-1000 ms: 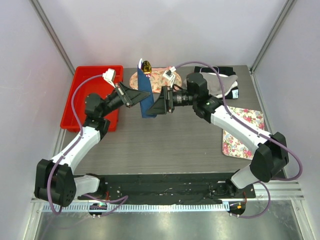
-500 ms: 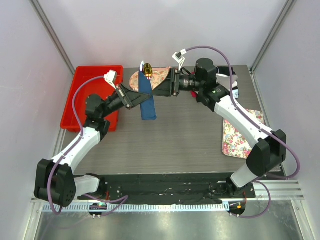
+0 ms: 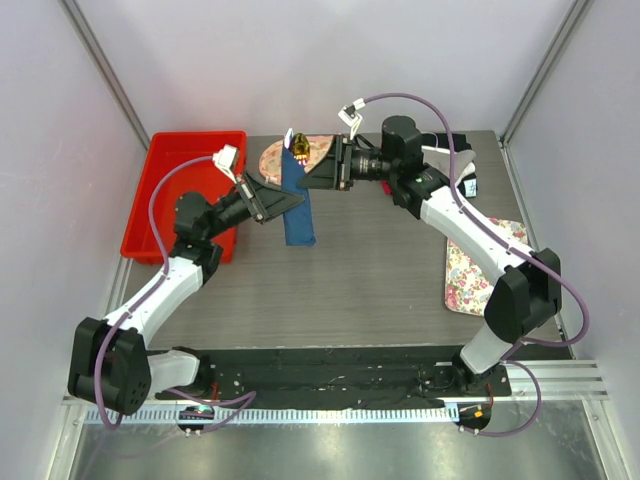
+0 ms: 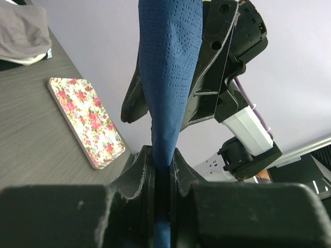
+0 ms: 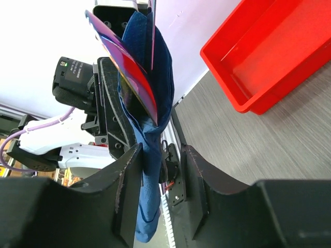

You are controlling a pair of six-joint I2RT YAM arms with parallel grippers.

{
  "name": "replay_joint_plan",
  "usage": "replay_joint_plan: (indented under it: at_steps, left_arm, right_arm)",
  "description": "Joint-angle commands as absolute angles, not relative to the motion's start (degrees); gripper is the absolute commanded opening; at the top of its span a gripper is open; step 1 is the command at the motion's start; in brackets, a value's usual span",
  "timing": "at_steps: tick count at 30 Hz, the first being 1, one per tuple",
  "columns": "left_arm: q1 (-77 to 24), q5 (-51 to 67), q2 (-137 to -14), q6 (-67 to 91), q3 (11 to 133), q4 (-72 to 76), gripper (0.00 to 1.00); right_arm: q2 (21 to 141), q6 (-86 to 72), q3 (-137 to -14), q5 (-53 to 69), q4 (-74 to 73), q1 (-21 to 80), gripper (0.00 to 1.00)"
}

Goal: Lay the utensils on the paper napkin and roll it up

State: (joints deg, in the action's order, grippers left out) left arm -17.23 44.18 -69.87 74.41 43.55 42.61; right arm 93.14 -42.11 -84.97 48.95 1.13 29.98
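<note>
Pale walls close in a grey table (image 3: 380, 280), and above its rear middle both arms meet in the air. Between them the napkin (image 3: 295, 205) hangs upright as a narrow blue bundle, off the table. The utensils (image 3: 297, 150) are wrapped inside it, with a yellowish end poking from the top; the right wrist view shows purple-red handles up there.

The left gripper (image 4: 161, 170) is clamped hard on the lower napkin, jaws pressed flat against the paper. The right gripper (image 5: 160, 165) straddles the bundle higher up. One finger (image 5: 129, 170) touches it and a slit shows at the other, so I cannot tell whether it pinches.

This looks like the rolling stage, with the loading done. To do it well, the left clamp should hold as the anchor while the right one tightens the wrap near the top. The bundle should stay upright so nothing slides out of the open end. Thin paper tears, so a gentle twist beats a pull.

Around them, the red tray (image 3: 160, 180) sits at the left rear, just beside the left arm's wrist. A floral mat (image 3: 487, 265) lies at the right, under the right forearm. A peach cloth (image 3: 272, 160) lies right behind the bundle, and a grey cloth (image 4: 20, 33) sits at the right rear. Bare table in front seems the safest place to lower it.
</note>
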Motion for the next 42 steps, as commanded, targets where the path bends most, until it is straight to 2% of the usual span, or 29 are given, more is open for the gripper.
replay_joint_plan:
  at_steps: [1, 6, 9, 10, 11, 19, 22, 23, 24, 25, 26, 28, 30, 31, 41, 42]
  left_arm:
    - [-17.5, 44.4, -67.8, 73.7, 44.1, 47.7, 0.00]
    - [-17.5, 44.2, -68.2, 73.7, 44.8, 47.4, 0.00]
    - [-17.5, 44.3, -68.0, 73.3, 44.9, 46.7, 0.00]
    - [-17.5, 44.2, -67.9, 73.2, 44.8, 46.5, 0.00]
    - [-17.6, 44.3, -67.9, 73.2, 44.7, 46.2, 0.00]
    - [-17.5, 44.2, -67.3, 72.9, 43.9, 45.1, 0.00]
    - [-17.4, 44.6, -67.1, 72.8, 43.4, 43.5, 0.17]
    - [-17.5, 44.5, -66.8, 72.5, 43.2, 43.2, 0.33]
    - [-17.3, 44.4, -66.6, 72.4, 42.8, 42.1, 0.42]
    - [-17.2, 44.2, -66.5, 72.3, 42.7, 41.8, 0.57]
    - [-17.1, 44.3, -66.4, 72.0, 42.6, 41.6, 0.63]
    - [-17.1, 44.4, -66.6, 71.9, 42.5, 41.0, 0.85]
    - [-17.2, 44.6, -66.8, 72.1, 42.3, 41.1, 0.96]
    - [-17.2, 44.9, -67.0, 72.2, 42.1, 41.2, 1.00]
    - [-19.8, 46.4, -69.7, 81.3, 40.1, 53.3, 1.00]
    - [-20.1, 46.5, -69.5, 82.2, 40.1, 53.7, 0.97]
  right_arm:
    - [92.6, -43.3, -86.8, 48.8, 3.8, 31.2, 0.41]
    - [92.4, -43.6, -85.3, 49.0, 3.7, 32.7, 0.44]
    - [92.2, -43.3, -84.8, 49.0, 3.8, 33.0, 0.21]
    - [92.3, -43.3, -84.9, 49.0, 3.8, 33.0, 0.08]
    - [92.3, -42.9, -85.1, 48.8, 3.7, 33.0, 0.01]
    - [92.1, -42.4, -86.7, 49.2, 4.1, 32.9, 0.01]
    - [92.1, -44.7, -86.8, 50.4, 6.8, 32.6, 0.01]
    - [92.2, -45.3, -86.6, 50.7, 8.2, 32.6, 0.01]
    - [92.0, -45.8, -86.4, 51.3, 9.1, 32.5, 0.01]
    - [91.8, -46.9, -86.1, 51.4, 9.9, 32.4, 0.01]
    - [91.8, -47.5, -85.5, 51.6, 11.3, 32.4, 0.01]
    - [91.4, -49.2, -84.9, 52.0, 13.6, 32.4, 0.01]
    - [91.1, -50.0, -84.4, 52.4, 14.7, 32.3, 0.01]
    - [91.2, -50.7, -84.2, 52.4, 15.5, 32.3, 0.01]
    - [91.6, -53.9, -83.1, 52.5, 20.1, 32.3, 0.01]
    - [91.6, -53.9, -83.1, 52.5, 20.3, 32.3, 0.01]
